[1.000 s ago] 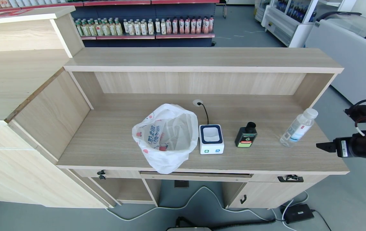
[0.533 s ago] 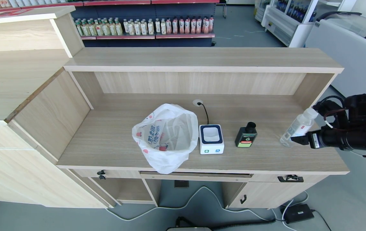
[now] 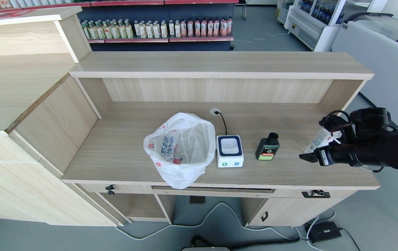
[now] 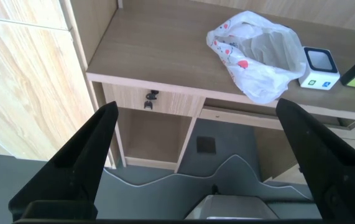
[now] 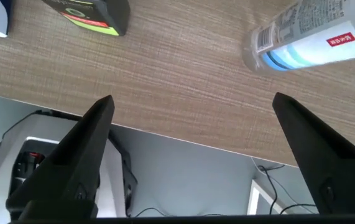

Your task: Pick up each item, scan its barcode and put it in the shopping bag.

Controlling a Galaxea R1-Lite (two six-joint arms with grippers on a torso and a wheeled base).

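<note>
The right gripper (image 5: 193,162) has its fingers spread wide with nothing between them. It sits low over the front edge of the counter (image 3: 115,150), at the right end. In its wrist view the clear bottle (image 5: 308,40) stands just beyond the fingertips and nearer one finger than the other, so the opening is not yet centred on it. From the head view the arm covers most of the bottle (image 3: 319,139). Whether a finger touches it is hard to say, though the wrist view suggests they are apart. The wide opening fits an approach to a round body from the side. The likely step is a first pick, with nothing scanned.

Further in along the counter stands the flask (image 3: 268,147), dark with a black cap, apart from the bottle. Next comes the scanner (image 3: 230,151), window facing up, so a barcode would have to be turned downward over it. The bag (image 3: 179,148) sits just beside the scanner, mouth open and upward, which keeps the drop short.

The left gripper (image 4: 193,162) is also open and empty. It hangs off the counter's left front, well apart from the items.
</note>
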